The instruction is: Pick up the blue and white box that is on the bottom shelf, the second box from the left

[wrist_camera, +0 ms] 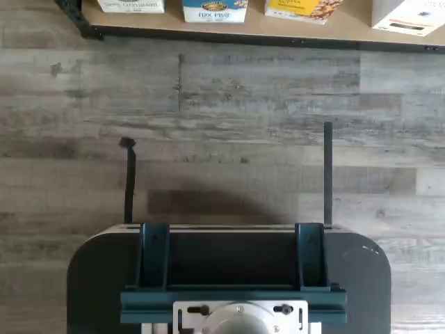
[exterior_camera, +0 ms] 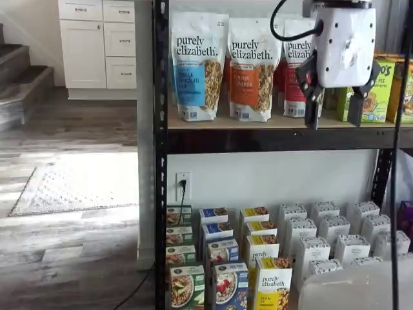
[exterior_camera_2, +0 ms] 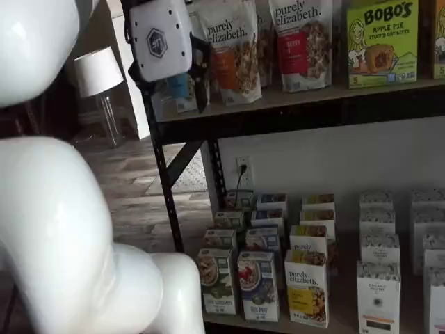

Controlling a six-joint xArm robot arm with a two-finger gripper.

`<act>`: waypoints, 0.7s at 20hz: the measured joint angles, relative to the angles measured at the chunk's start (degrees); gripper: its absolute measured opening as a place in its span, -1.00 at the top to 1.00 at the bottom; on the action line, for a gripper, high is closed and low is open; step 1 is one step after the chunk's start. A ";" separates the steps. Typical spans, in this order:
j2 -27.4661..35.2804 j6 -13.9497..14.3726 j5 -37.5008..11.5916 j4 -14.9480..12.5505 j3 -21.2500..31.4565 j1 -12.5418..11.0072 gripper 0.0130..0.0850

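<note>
The blue and white box [exterior_camera: 230, 286] stands at the front of its row on the bottom shelf [exterior_camera_2: 344, 321], between a green carton [exterior_camera: 186, 287] and a yellow carton [exterior_camera: 273, 284]. It shows in both shelf views [exterior_camera_2: 259, 285] and in the wrist view [wrist_camera: 214, 10] at the shelf's edge [wrist_camera: 278, 33]. My gripper [exterior_camera: 334, 119] hangs high in front of the wooden tier, far above the box. A gap shows between its black fingers, with nothing in it. It also shows in a shelf view [exterior_camera_2: 175, 103].
Granola bags [exterior_camera: 197, 64] and Bobo's boxes [exterior_camera_2: 381, 42] fill the wooden tier. Rows of white cartons [exterior_camera: 335, 245] stand to the right. The black rack post [exterior_camera: 160, 194] is at the left. My white arm [exterior_camera_2: 62, 229] fills a foreground. A dark mount [wrist_camera: 229, 278] hangs over the plank floor.
</note>
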 joint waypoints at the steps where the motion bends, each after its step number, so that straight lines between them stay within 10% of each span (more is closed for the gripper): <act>1: 0.01 -0.02 -0.63 0.00 0.57 -0.04 -1.00; 14: -0.30 0.34 -17.92 1.14 14.10 -0.49 -1.00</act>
